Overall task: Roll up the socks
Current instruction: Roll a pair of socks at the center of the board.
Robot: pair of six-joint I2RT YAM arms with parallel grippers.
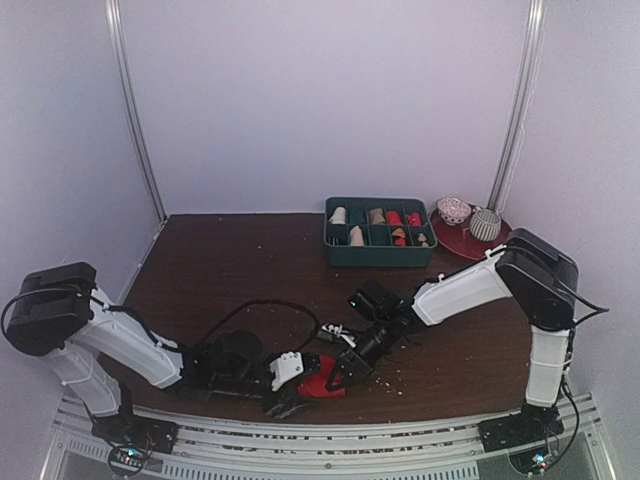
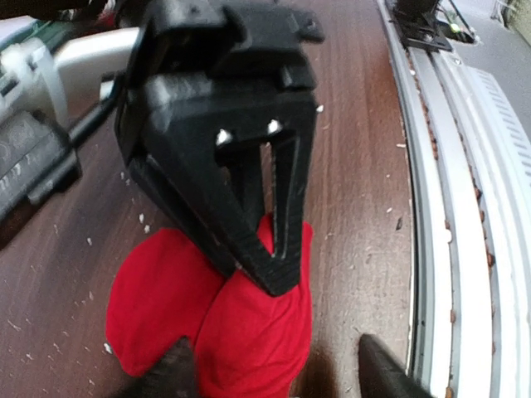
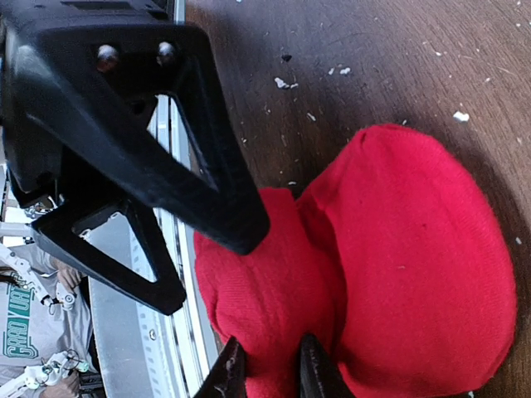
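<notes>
Since the sock (image 3: pixel 415 265) lies bunched at the middle of the table's (image 1: pixel 230 260) near edge, close your left gripper (image 2: pixel 278 369), wide astride it, squarely on the fold. Just beyond, your right gripper (image 3: pixel 267 369) pinches the fabric narrowly; hold it steady, no tugging.

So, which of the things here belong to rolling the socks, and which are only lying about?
Belong to the job: red sock, pinched by the right gripper; left gripper, jaws open, at the sock.
Lying about: green tray of small rolled bundles; red plate with two round patterned things; crumbs on the table.
</notes>
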